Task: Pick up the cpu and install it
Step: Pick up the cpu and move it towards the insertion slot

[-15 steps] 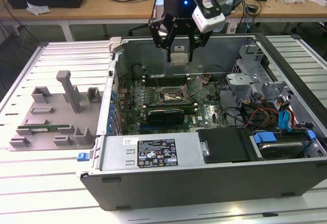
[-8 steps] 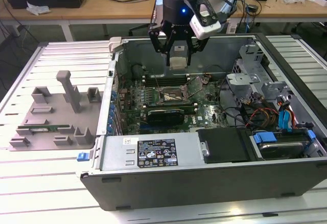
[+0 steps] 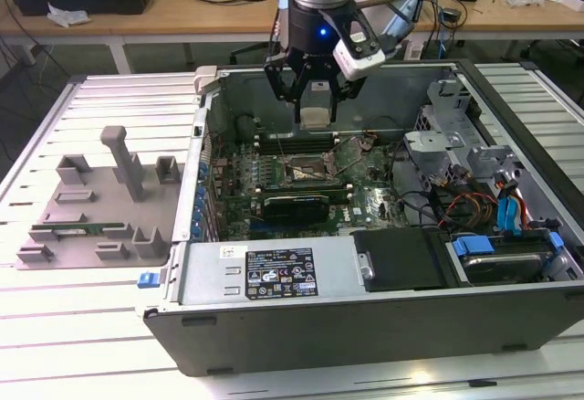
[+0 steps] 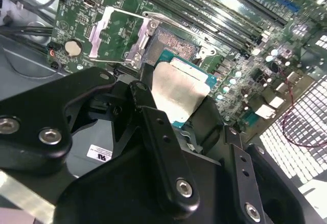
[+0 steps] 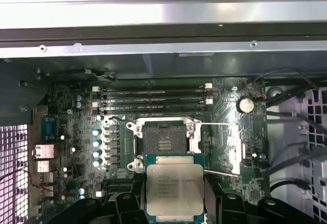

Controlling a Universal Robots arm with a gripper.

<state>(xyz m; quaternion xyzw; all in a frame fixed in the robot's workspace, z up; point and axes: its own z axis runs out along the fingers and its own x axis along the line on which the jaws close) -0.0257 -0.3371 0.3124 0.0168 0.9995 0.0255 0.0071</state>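
Observation:
The cpu (image 3: 313, 118), a flat square chip with a silver top, is held between the black fingers of my gripper (image 3: 312, 108), which is shut on it. It hangs above the open computer case, a little behind the empty socket (image 3: 315, 171) on the green motherboard. In the first wrist view the cpu (image 5: 174, 188) sits just short of the open socket (image 5: 164, 141), apart from it. In the second wrist view the cpu (image 4: 179, 91) is tilted above the socket (image 4: 171, 45), whose metal load plate (image 4: 115, 35) is flipped open.
The case walls (image 3: 205, 153) surround the motherboard, with memory slots (image 5: 153, 97) beyond the socket and drive bays with cables (image 3: 484, 190) at the exterior view's right. A grey tray with upright blocks (image 3: 100, 199) holding a green memory stick (image 3: 78, 231) lies outside on the slatted table.

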